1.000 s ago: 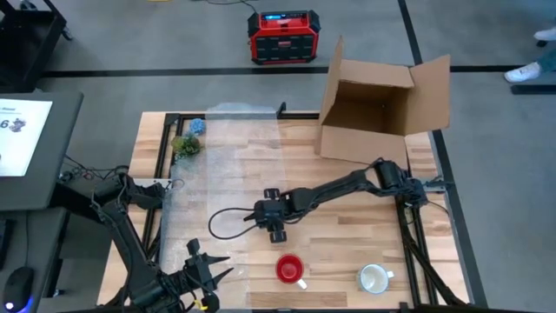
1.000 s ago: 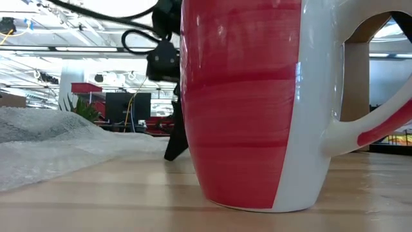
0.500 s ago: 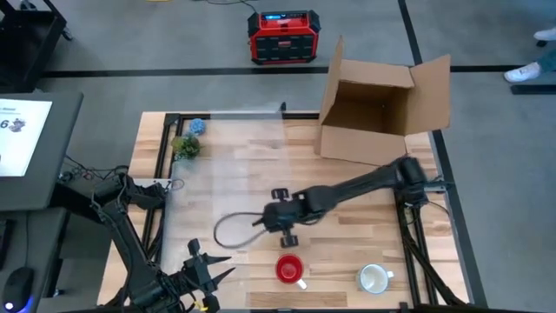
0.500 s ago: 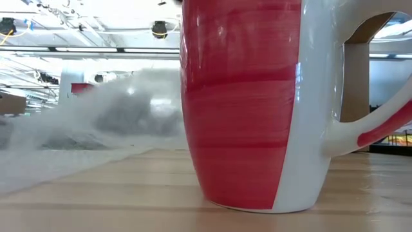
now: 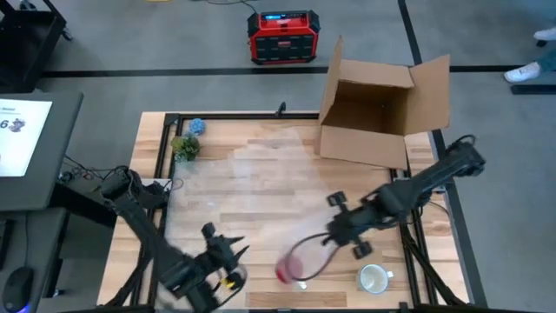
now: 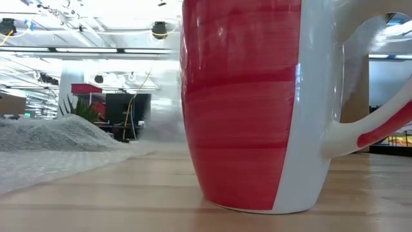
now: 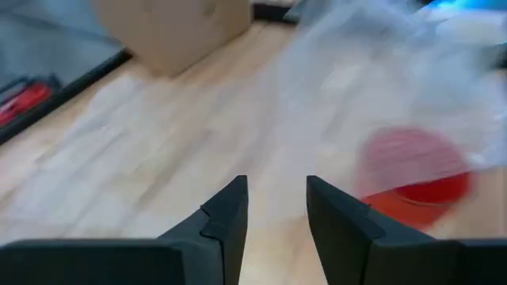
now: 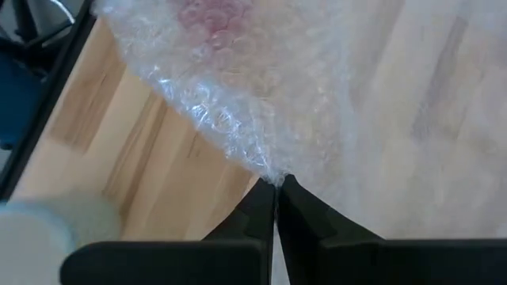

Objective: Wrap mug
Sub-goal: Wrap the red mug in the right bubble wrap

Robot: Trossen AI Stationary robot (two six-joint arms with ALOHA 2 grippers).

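A red mug with a white handle (image 5: 290, 267) (image 6: 244, 103) stands upright near the table's front edge. A clear bubble wrap sheet (image 5: 252, 183) lies over the middle of the table, and its near right part is raised over the mug. My right gripper (image 5: 335, 233) (image 8: 276, 184), just right of the mug, is shut on the sheet. My left gripper (image 5: 224, 252) (image 7: 277, 204) is open to the left of the mug and touches nothing. In the left wrist view the mug (image 7: 412, 170) shows blurred behind the wrap. My right gripper pinches the bubble wrap's bunched edge (image 8: 265, 170) between its two fingertips, coming from above. That part of the sheet is lifted off the table and stretches away over the red mug, while the rest (image 6: 58, 138) lies on the wood.
A white mug (image 5: 373, 278) stands right of the red one, near the front edge. An open cardboard box (image 5: 382, 109) sits at the far right. A small plant (image 5: 184, 145) and a blue object (image 5: 197, 126) are at the far left corner.
My right gripper has gone toward the table's right and near edges, staying shut on the bubble wrap. The sheet has been dragged from the table's left strip across the middle, its held end now raised over the red mug. My left gripper has shifted slightly toward the mug.
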